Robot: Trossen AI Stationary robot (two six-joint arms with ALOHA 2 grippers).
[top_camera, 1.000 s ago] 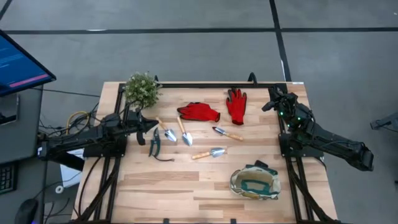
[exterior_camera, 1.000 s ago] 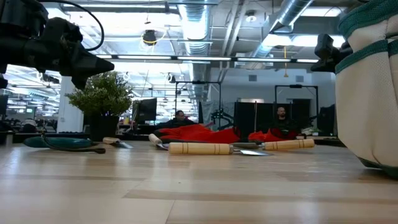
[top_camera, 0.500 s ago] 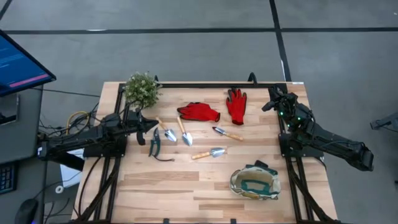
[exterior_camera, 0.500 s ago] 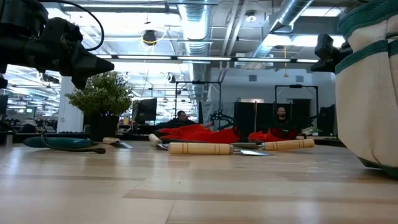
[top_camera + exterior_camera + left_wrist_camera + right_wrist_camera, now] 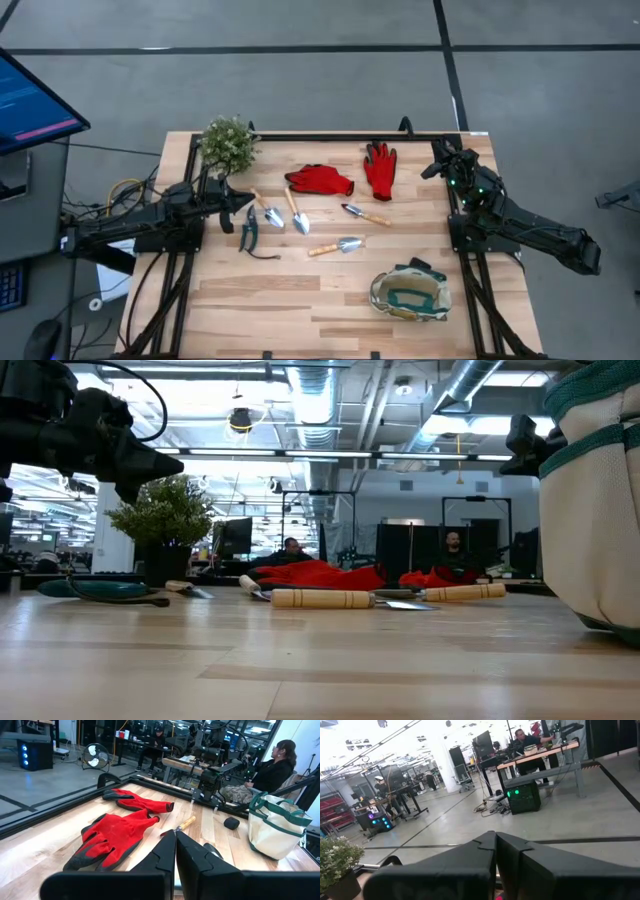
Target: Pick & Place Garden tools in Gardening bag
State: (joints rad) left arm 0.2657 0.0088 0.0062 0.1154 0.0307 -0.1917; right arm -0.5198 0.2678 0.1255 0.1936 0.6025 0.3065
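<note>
Several wood-handled tools lie flat on the table: two trowels [image 5: 268,213] [image 5: 296,212], a small fork [image 5: 365,214] and a scoop [image 5: 336,246]. Dark pruning shears [image 5: 249,232] lie beside them. Two red gloves [image 5: 320,180] [image 5: 380,170] lie farther back. The beige bag [image 5: 410,293] with green trim stands upright at the near right. My left gripper [image 5: 246,199] is shut and empty, raised above the table [image 5: 150,462] beside the shears. My right gripper [image 5: 437,166] is shut and empty at the far right, away from every tool.
A bushy potted plant [image 5: 228,146] stands at the far left corner, just behind my left gripper. The bag fills the right of the low view [image 5: 598,490]. Bare wood [image 5: 280,300] lies along the near edge, left of the bag. People sit beyond the table [image 5: 277,767].
</note>
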